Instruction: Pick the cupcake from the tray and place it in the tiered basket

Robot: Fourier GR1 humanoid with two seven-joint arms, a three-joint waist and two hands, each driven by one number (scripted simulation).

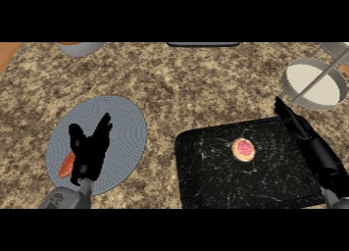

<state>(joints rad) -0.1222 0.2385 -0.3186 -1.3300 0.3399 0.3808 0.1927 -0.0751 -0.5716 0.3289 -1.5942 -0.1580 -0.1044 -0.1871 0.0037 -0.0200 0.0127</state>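
Reach is the step in hand, by my judgement, with nothing yet grasped. Nearest, the left hand (87, 152) rests with straight fingers over a round grey placemat (127, 122), partly covering an orange thing (65, 166) that I cannot identify. On the other side, the right hand (311, 142) stretches with straight fingers over the right edge of the black tray (206, 181), holding nothing. The cupcake (243, 149), pink-topped, stands on the tray near its middle, to the left of the right hand and apart from it. Farther off, the tiered basket (315, 83) stands on the worktop (185, 83) beyond the tray's far right corner. The next move likely calls for the right hand to swing left over the cupcake and curl around it, before any lift toward the basket.
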